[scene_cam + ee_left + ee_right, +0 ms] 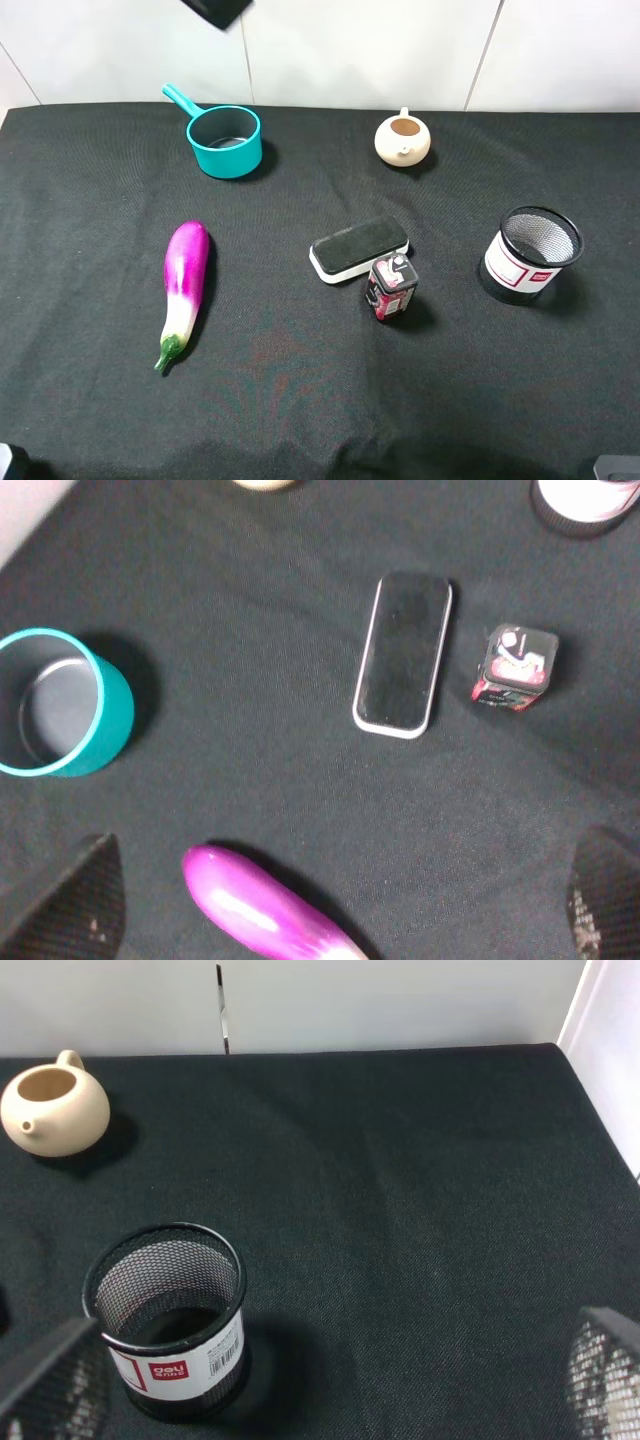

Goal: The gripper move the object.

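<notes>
The board eraser (358, 247), with a black felt top and a white base, lies flat near the middle of the black cloth. It also shows in the left wrist view (403, 652). My left gripper (342, 908) is open and empty, high above the cloth and well apart from the eraser. Its fingertips (85, 902) show at the frame's lower corners. My right gripper (322, 1380) is open and empty above the right side of the cloth. The eraser is out of the right wrist view. Neither gripper clearly shows in the exterior view.
A small red-black can (390, 288) stands right beside the eraser's near right end. A purple eggplant (185, 290) lies at the left, a teal pot (226, 140) at the back left, a cream teapot (403, 138) at the back and a mesh pen holder (530, 252) at the right.
</notes>
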`<state>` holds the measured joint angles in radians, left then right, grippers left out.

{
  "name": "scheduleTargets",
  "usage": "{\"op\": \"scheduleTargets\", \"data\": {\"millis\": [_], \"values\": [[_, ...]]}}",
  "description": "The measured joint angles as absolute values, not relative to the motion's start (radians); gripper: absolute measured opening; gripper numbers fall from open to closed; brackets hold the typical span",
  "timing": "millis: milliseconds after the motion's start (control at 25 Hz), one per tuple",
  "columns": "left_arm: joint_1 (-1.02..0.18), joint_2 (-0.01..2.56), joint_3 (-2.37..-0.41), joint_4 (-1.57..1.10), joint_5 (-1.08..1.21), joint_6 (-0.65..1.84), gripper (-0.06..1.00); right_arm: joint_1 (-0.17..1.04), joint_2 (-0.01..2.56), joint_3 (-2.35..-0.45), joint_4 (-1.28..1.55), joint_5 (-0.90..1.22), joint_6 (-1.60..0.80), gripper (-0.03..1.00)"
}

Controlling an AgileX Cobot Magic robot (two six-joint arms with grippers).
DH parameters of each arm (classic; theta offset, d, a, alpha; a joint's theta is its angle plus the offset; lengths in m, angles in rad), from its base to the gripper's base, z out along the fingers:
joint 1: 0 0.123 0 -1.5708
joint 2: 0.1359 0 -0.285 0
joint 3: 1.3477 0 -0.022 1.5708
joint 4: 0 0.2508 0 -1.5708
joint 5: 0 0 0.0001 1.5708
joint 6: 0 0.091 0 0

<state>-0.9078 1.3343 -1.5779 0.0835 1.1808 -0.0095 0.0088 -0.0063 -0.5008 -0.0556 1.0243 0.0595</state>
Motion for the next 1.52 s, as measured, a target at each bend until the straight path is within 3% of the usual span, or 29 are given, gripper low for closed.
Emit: {"op": "scheduleTargets", "data": {"millis": [400, 840, 1520], "values": [[-0.908, 1.197, -1.561, 0.083, 1.181, 0.039, 0.93, 0.009, -0.006, -0.501, -0.056, 1.024, 0.06, 0.69], [-0.891, 0.979, -1.343, 0.11, 1.181, 0.038, 0.93, 0.009, -0.006, -0.501, -0.056, 1.024, 0.06, 0.69], [-0.427, 0.484, -0.827, 0.113, 1.178, 0.036, 0.93, 0.009, -0.006, -0.501, -0.056, 1.024, 0.06, 0.69]]}}
